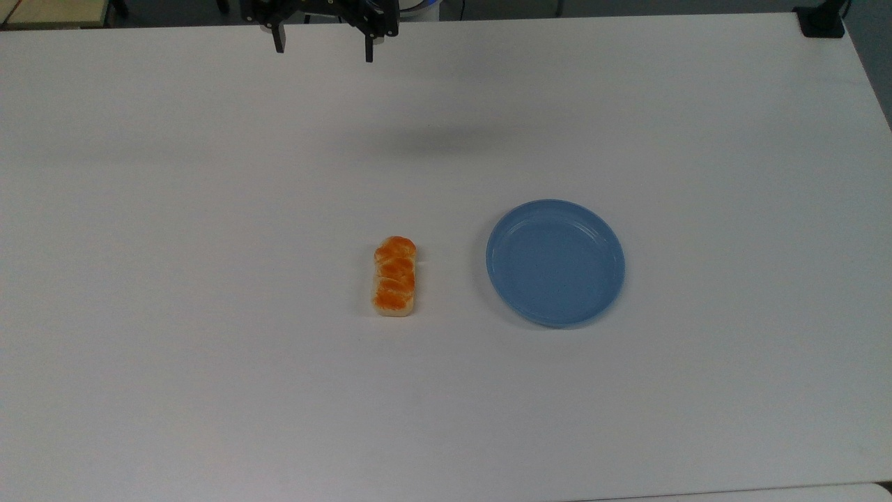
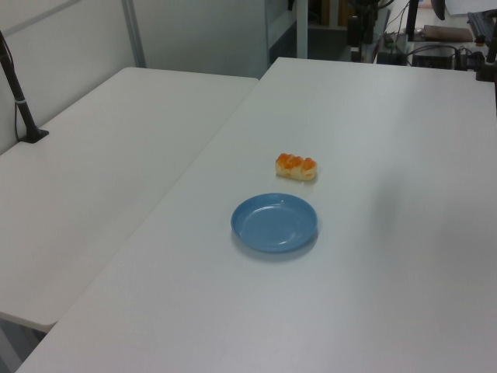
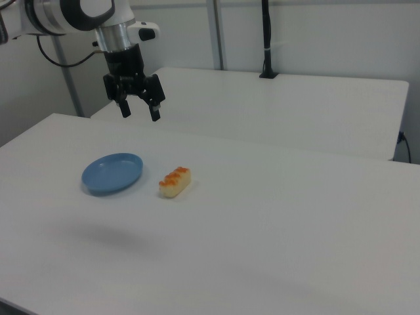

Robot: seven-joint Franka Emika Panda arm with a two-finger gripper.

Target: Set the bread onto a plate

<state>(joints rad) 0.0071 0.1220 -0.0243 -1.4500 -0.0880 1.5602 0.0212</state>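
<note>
Lying flat on the white table (image 1: pixel 209 209), one bread (image 1: pixel 395 277) runs its long axis up-down in the top view, left of one empty plate (image 1: pixel 555 263), near but apart. The right view shows the gripper (image 3: pixel 140 109) raised high above the table, fingers spread, holding nothing.

top view: it looks straight down on my white table (image 1: pixel 209 348) from high up, with my claw (image 1: pixel 324 49) at its top edge.
left view: it sits up high, far off one end of the table (image 2: pixel 404 295), and looks along it at a slant.
right view: it sits lower, off the other side, and faces my arm (image 3: pixel 111 29) and claw (image 3: pixel 139 111).
shared: all three see the bread (image 1: pixel 395 277) (image 2: pixel 296 166) (image 3: pixel 174 182) and the plate (image 1: pixel 555 263) (image 2: pixel 274 223) (image 3: pixel 112 173).
</note>
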